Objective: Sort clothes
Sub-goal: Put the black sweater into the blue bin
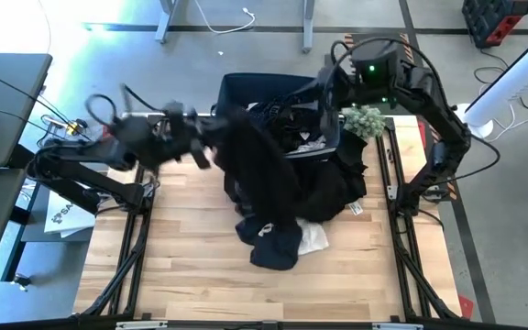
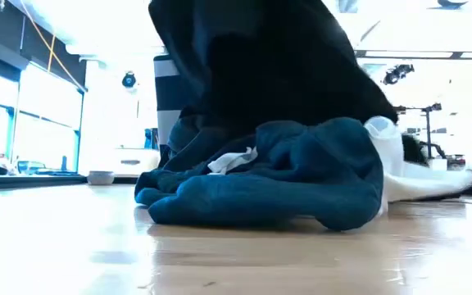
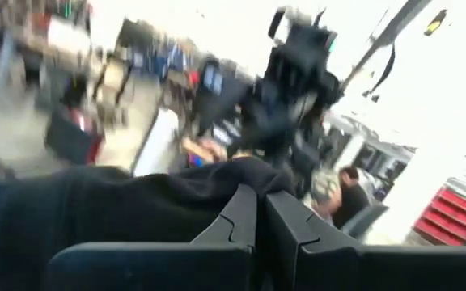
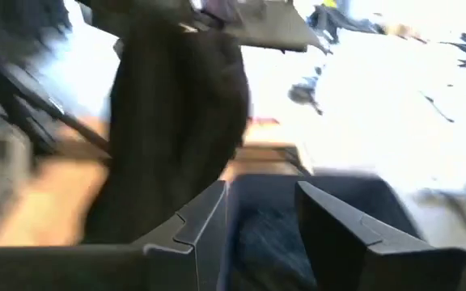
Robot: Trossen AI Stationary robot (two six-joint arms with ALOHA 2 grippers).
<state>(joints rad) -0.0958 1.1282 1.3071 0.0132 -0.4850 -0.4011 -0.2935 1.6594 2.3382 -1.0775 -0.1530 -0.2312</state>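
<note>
High view: left pincer [image 1: 211, 124] is clamped on a big black garment [image 1: 264, 165], held up over the back of the counter [image 1: 181, 266]; it drapes down onto the pile. Right pincer [image 1: 337, 92] sits over the dark blue bin [image 1: 246, 87], which already has dark clothes in it. On the counter I count one navy piece [image 1: 273, 243] and one white piece [image 1: 314, 240] under it; more black fabric behind, count unclear.

Low view: navy piece [image 2: 301, 176] in a heap in front, white piece [image 2: 400, 172] poking out beside it, black garment [image 2: 277, 65] hanging above.

Left wrist view: fingers [image 3: 245, 222] closed on a fold of black cloth.

Right wrist view: fingers [image 4: 209, 218] apart, nothing between them, bin [image 4: 354, 194] beyond.

Handling, my guess: all soft, light and floppy. Pinch a bunched fold and lift high so the tail clears the pile.
</note>
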